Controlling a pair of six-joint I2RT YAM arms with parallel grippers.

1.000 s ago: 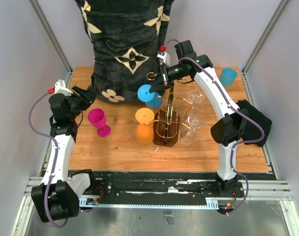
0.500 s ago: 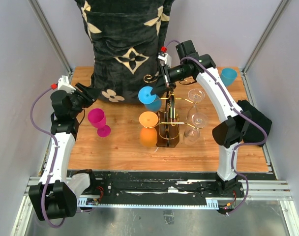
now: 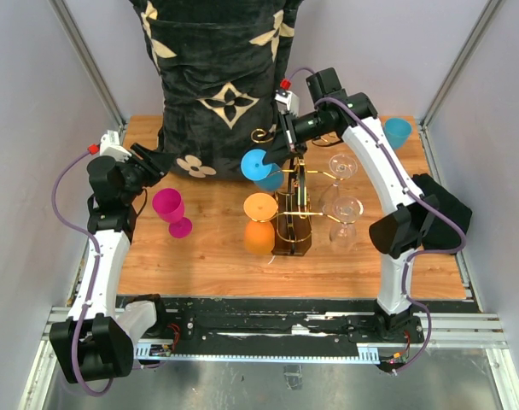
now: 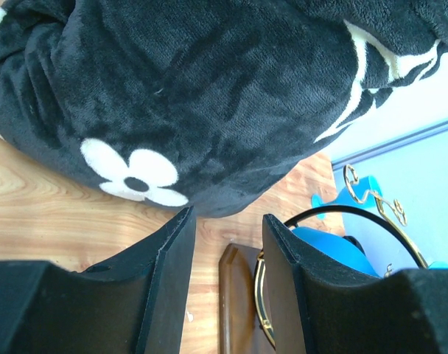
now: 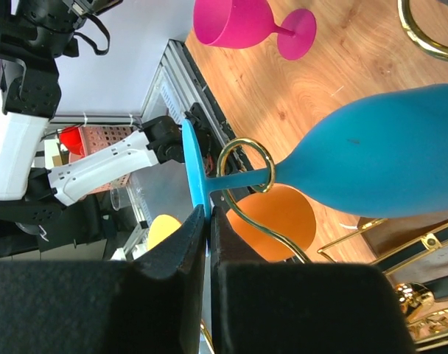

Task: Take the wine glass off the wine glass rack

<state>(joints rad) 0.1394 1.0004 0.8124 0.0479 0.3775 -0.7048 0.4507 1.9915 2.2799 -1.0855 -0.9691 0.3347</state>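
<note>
The wine glass rack (image 3: pixel 292 232) stands mid-table, with gold wire arms on a dark brown wooden body. A blue wine glass (image 3: pixel 261 164) hangs upside down at its back left arm. Its stem sits in the curled gold loop (image 5: pixel 242 166). My right gripper (image 5: pixel 209 214) is shut on the thin blue foot (image 5: pixel 195 171) of that glass, the bowl (image 5: pixel 379 162) off to the right. My left gripper (image 4: pixel 228 221) is open and holds nothing. It sits at the table's left, beside the black plush bag (image 4: pixel 209 96), and the rack's wooden body (image 4: pixel 239 295) shows far beyond its jaws.
A magenta glass (image 3: pixel 170 209) stands left of the rack. An orange glass (image 3: pixel 259 224) and two clear glasses (image 3: pixel 343 209) hang on the rack's other arms. A blue cup (image 3: pixel 396 132) stands at the back right. The black plush bag (image 3: pixel 221 77) fills the back.
The rack has straightened and its clear glasses have swung to the right. My right gripper has edged up and right with the blue foot in it. The left arm has lifted slightly.
</note>
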